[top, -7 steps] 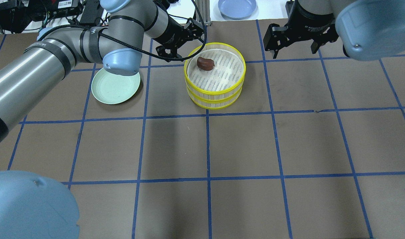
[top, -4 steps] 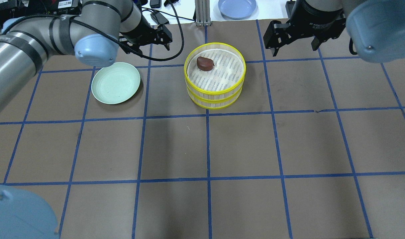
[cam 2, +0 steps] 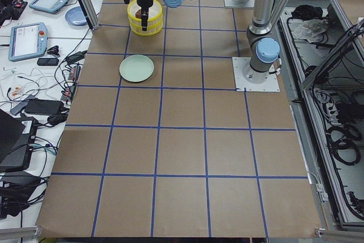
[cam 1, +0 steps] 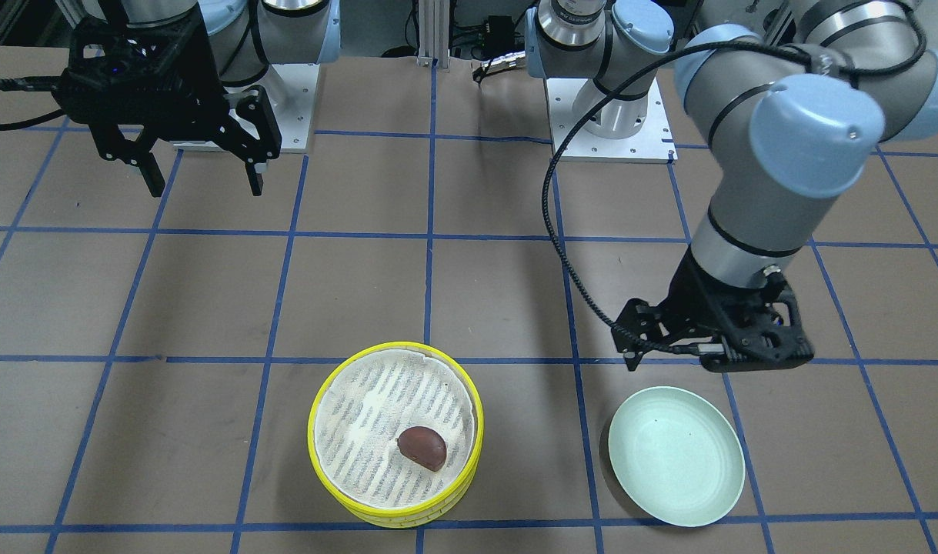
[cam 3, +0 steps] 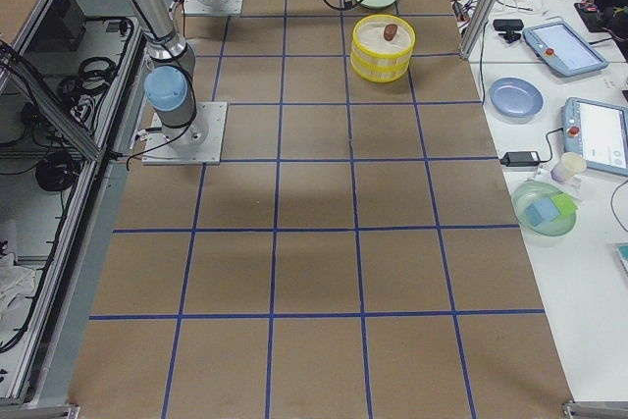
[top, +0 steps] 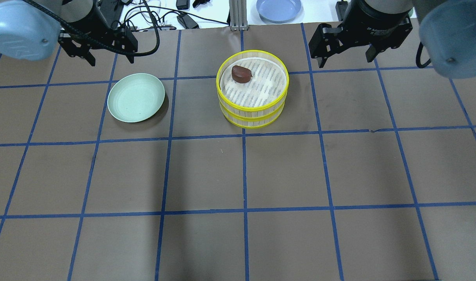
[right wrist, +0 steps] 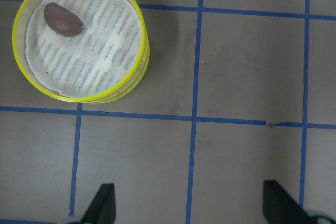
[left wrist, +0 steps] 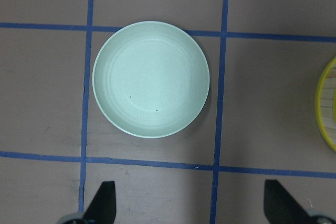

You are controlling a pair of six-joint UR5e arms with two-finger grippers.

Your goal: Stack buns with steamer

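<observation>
Dark bun [top: 241, 74] sits on the liner of the yellow steamer [top: 253, 117], upper left of its top tier, centre-top of the overhead frame. It looks small, light and probably soft, so a gentle pinch across its rounded middle should suit. Left gripper [top: 112, 59], upper left near the green plate [top: 136, 97], is spread wide and holds nothing. Right gripper [top: 346, 60], upper right, is likewise. No cream bun shows, and whether the lower tier hides it cannot be told.

steamer [top: 252, 89] top open; plate [top: 136, 97] unobstructed
</observation>
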